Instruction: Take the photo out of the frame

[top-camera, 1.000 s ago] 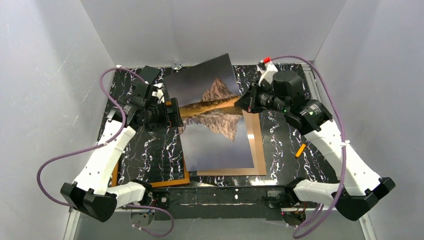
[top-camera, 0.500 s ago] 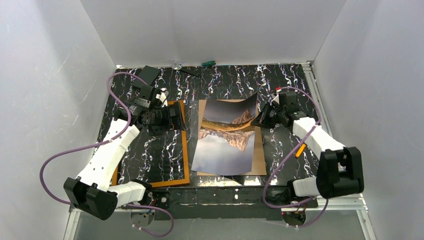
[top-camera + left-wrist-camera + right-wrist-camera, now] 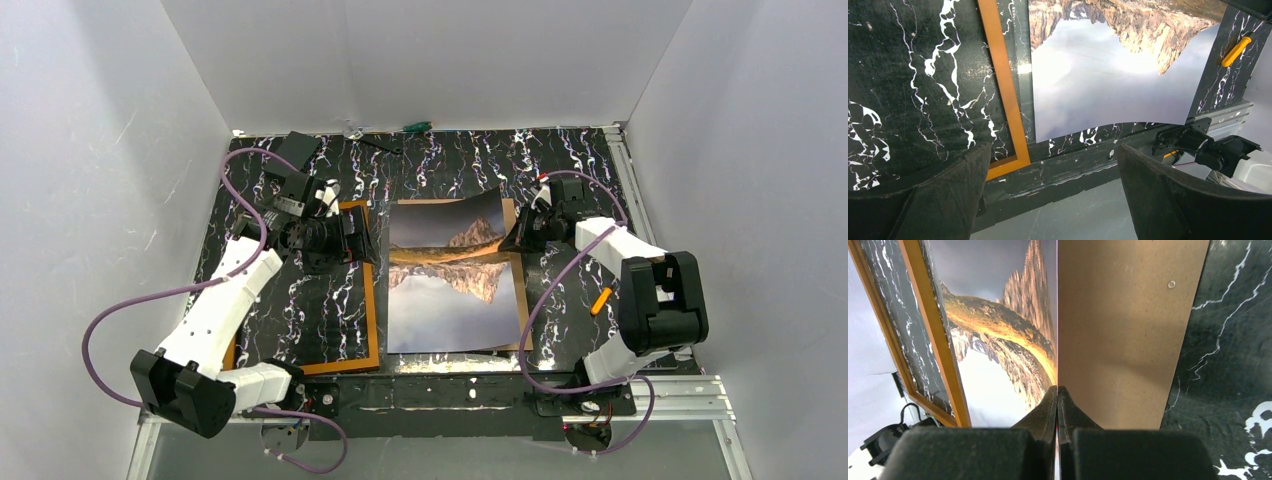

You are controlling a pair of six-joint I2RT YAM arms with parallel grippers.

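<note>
Right gripper [image 3: 1057, 390] pinches the raised right edge of the photo [image 3: 450, 285], which lies beside the frame [image 3: 372, 300] on a brown board [image 3: 1120, 330] on the bench [image 3: 460, 165]; it curls like light, thin, crease-prone paper, so I judge a gentle hold at this edge best.

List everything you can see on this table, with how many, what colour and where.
photo: one, orange-brown mountain under grey sky, middle of the table, right edge lifted
frame: one, orange-brown wood, flat, left of the photo
brown board: one, under the photo, showing along its right side
orange object: one, small, right of the board
green-handled tool: one, far edge
black box: one, far left
table: one, black with white veins
left fingers: two, black, open, by the frame's far right corner
right fingers: two, black, shut on the photo's right edge
</note>
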